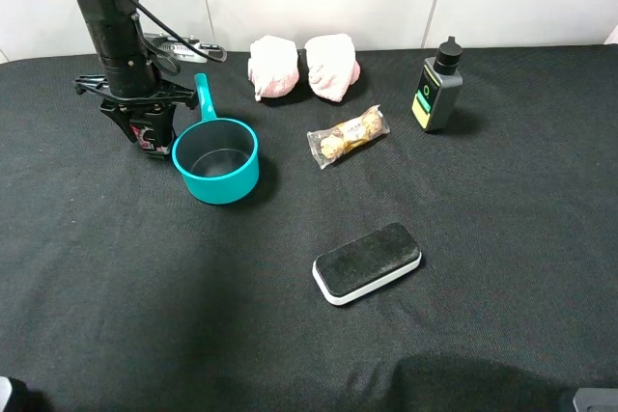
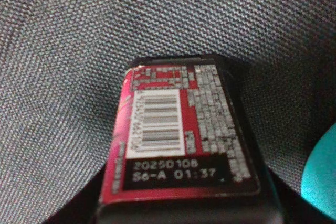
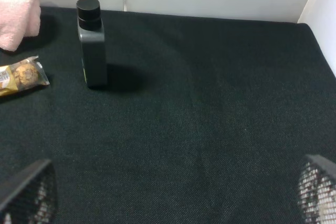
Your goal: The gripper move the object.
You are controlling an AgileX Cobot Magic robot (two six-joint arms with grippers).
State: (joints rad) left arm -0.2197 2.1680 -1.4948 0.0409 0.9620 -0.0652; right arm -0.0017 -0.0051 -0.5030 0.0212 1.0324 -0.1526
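Exterior high view: I see the left gripper [image 1: 145,134] clamped narrow on the small black box [image 2: 181,135], at the back left of the black tablecloth [image 1: 145,315], just beside the teal pot [image 1: 215,159]. On the left wrist view the box's red label [image 2: 118,145] and barcode [image 2: 157,124] fill the lower middle of the picture; I cannot tell whether the box rests on the tablecloth. The right gripper [image 3: 170,195] stands wide, its 2 fingers [image 3: 29,195] far apart and holding nothing, well apart from the black bottle [image 3: 92,45].
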